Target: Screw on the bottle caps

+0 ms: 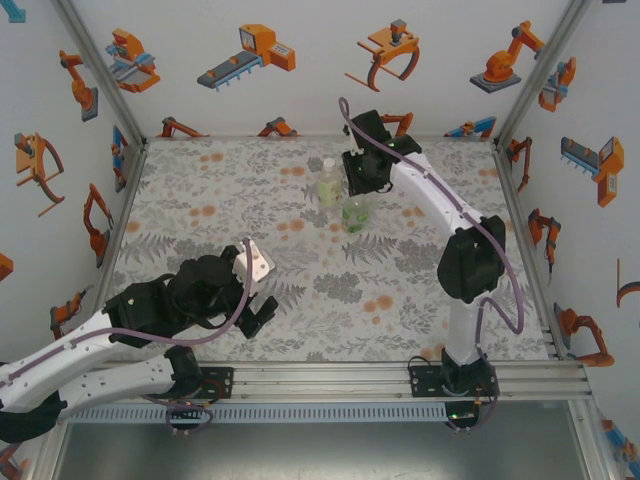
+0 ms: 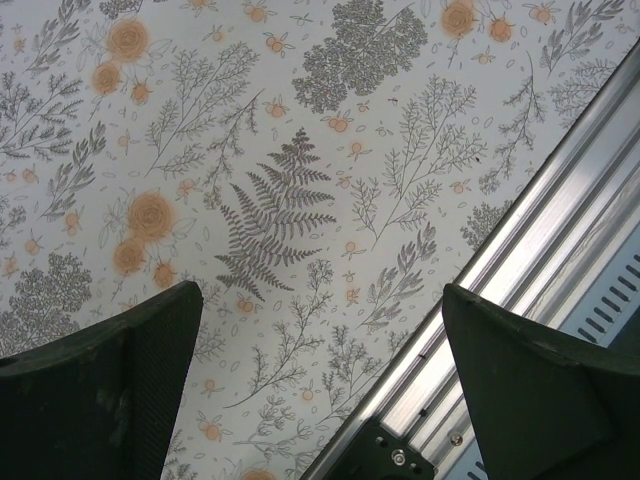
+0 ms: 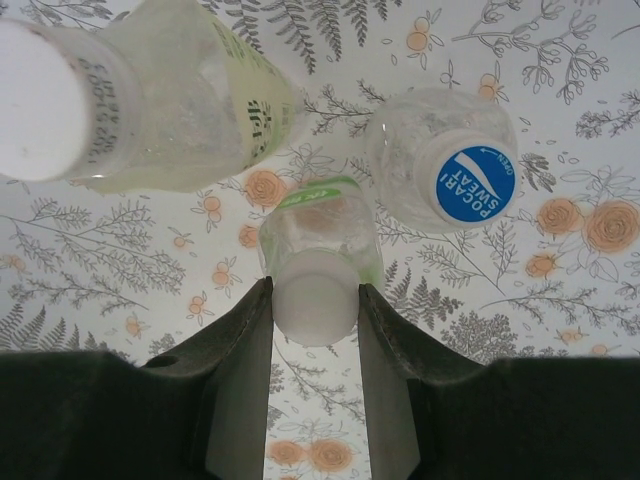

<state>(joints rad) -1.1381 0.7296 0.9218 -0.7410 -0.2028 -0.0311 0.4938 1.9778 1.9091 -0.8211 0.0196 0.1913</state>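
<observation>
**Currently: release pending, wrist tilted**

Right gripper [image 3: 315,290] is clamped on the small white round plastic screw cap [image 3: 315,310] of the clear plastic bottle with the bright green label [image 3: 322,215]. A finger touches the cap on each side. In the top view that bottle [image 1: 356,213] stands on the floral-print table [image 1: 200,200] at about 12 o'clock from table centre, under the right gripper [image 1: 362,170].

Key relation: the bottle's long axis is vertical and runs at a slant to the tilted wrist, so the cap sits at an angle to the hand. By my read, the next move is to open the fingers and let go of the cap. I can't tell whether the thread has seated.

Neighbours, from the right wrist:
- The clear plastic bottle with the pale yellow-green label [image 3: 190,110], with its own white cap [image 3: 35,100], is close by at 10 o'clock.
- The unlabelled clear plastic bottle [image 3: 400,130], with a blue round cap [image 3: 475,185], is near but apart at 2 o'clock.

Left gripper [image 2: 320,290] has its jaws wide with nothing between them. It is over bare table beside the aluminium rail [image 2: 560,230], at roughly 7 o'clock and well apart from the bottles. The right arm is nearer by far.

Risk: nothing steadies the bottle body, so it may shift as the cap is let go.
</observation>
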